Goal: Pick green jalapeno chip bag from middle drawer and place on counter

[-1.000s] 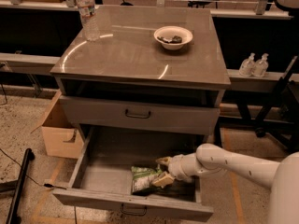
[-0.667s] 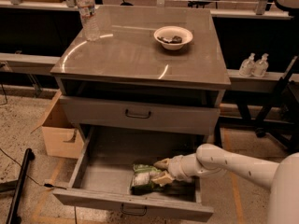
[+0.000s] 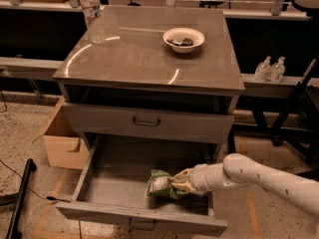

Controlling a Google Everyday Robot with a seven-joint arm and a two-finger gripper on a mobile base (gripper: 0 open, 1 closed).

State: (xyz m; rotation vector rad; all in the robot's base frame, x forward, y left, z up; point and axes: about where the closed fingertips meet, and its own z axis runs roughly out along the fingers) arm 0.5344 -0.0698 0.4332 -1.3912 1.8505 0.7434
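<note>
The middle drawer is pulled open at the bottom of the cabinet. The green jalapeno chip bag, crumpled green and white, is at the drawer's right front. My gripper reaches in from the right on the white arm and is shut on the bag's right end. The bag looks slightly raised off the drawer floor. The counter is the glossy grey-brown top above.
A white bowl with dark contents and a water bottle stand on the counter. The upper drawer is closed. A cardboard box sits left of the cabinet, and two small bottles stand on a ledge at the right.
The gripper and the bag have shifted slightly right and up inside the drawer. The bag now looks more bunched at the gripper.
</note>
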